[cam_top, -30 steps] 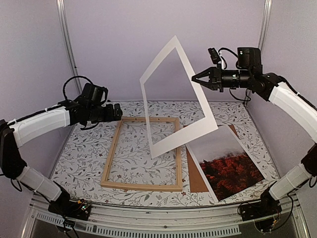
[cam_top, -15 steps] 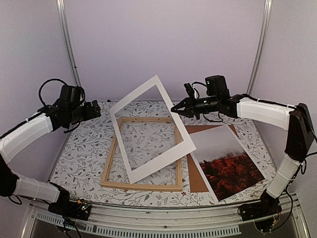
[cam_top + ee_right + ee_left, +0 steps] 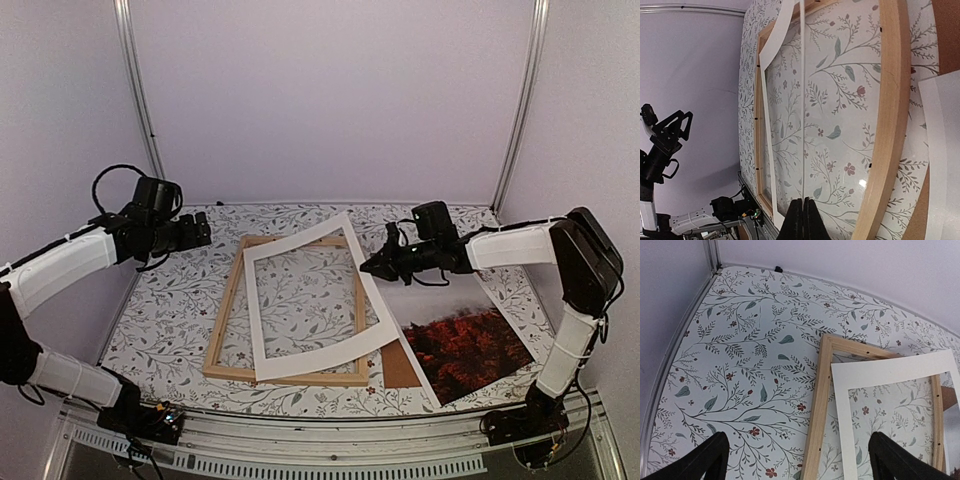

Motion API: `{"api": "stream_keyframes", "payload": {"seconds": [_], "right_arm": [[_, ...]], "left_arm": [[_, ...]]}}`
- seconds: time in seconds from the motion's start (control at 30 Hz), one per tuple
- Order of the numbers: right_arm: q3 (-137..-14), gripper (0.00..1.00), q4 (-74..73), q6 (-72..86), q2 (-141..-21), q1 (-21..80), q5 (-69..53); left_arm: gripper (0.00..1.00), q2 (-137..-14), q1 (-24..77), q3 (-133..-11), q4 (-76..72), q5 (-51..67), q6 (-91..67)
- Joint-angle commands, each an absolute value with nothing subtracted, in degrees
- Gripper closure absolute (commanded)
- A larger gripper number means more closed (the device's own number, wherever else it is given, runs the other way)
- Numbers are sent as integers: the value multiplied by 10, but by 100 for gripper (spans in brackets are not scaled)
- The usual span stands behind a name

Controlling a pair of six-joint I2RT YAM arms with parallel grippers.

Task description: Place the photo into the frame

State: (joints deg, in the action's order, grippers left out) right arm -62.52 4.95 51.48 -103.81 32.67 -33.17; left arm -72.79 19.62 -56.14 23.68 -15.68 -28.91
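A white cardboard mat (image 3: pixel 330 347) with a rectangular opening sits skewed at mid-counter, its long right edge raised and its near end drooping in a slight curve. Through the opening shows the counter (image 3: pixel 170 320), covered in a white sheet printed with grey-green sprigs and small red flowers. A plain brown backing board (image 3: pixel 398 368) lies flat to the right of the mat, mostly covered. Pale lilac walls (image 3: pixel 330 100) enclose the space, with metal posts (image 3: pixel 135 100) in the back corners. A perforated metal rail (image 3: pixel 330 455) runs along the near edge.
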Motion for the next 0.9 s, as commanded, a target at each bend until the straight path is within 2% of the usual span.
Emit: {"api": "stream_keyframes", "payload": {"seconds": [0.0,0.4,0.87], "right_arm": [[-579,100,92,548,-1007,326,-293],[-505,100,118,601,-935,334,-221],[-540,100,165,640,-991,358,-215]], "left_arm": [[0,-744,212,-555,229,-156,-283],[0,-770,236,-568,219,-157,-285],[0,-784,250,-571,216,-162,-282]]}}
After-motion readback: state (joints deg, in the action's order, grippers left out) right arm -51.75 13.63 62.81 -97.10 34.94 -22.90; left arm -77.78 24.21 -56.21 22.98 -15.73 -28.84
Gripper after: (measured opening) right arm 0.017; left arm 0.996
